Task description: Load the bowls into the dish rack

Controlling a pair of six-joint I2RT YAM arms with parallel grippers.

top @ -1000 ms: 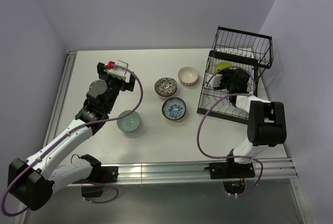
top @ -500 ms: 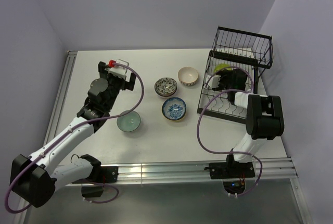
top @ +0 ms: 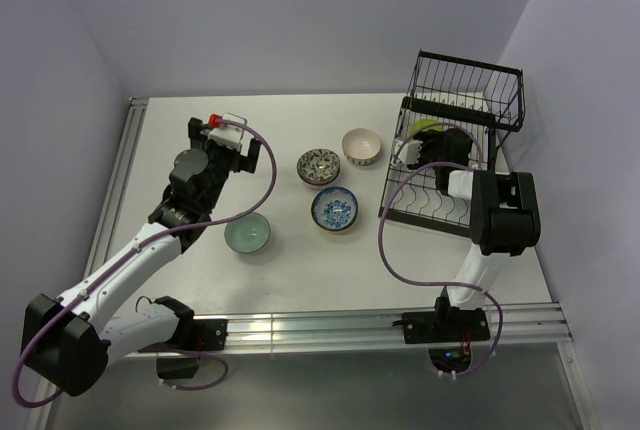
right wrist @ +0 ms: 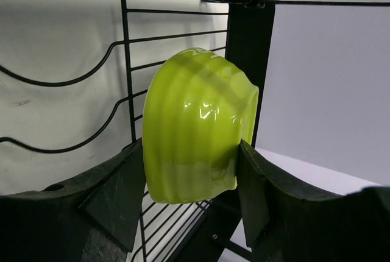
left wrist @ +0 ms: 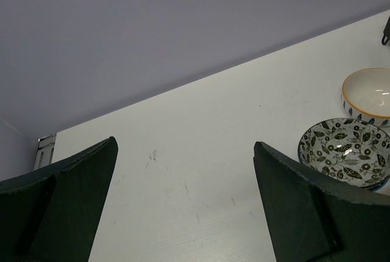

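I'm setting the lime-green bowl (right wrist: 195, 128) into the dish rack (top: 468, 58), right hand (right wrist: 189, 167) clamping it, left hand (left wrist: 184, 152) gaping empty, four bowls (top: 248, 234) waiting.

Lit brightly and evenly from overhead. Only faint, soft shadows beside the teal bowl (top: 248, 234) on the white counter (top: 300, 270). Small white glare streaks on the glossy green bowl (right wrist: 195, 128). Sharp throughout; dark, underlit fingers (left wrist: 67, 207) at wrist-view edges.

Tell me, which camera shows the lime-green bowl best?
The right wrist view: the lime-green bowl fills it, gripped by the right gripper at the dish rack wires. The top view shows only a green sliver behind the arm; the left wrist view misses it.
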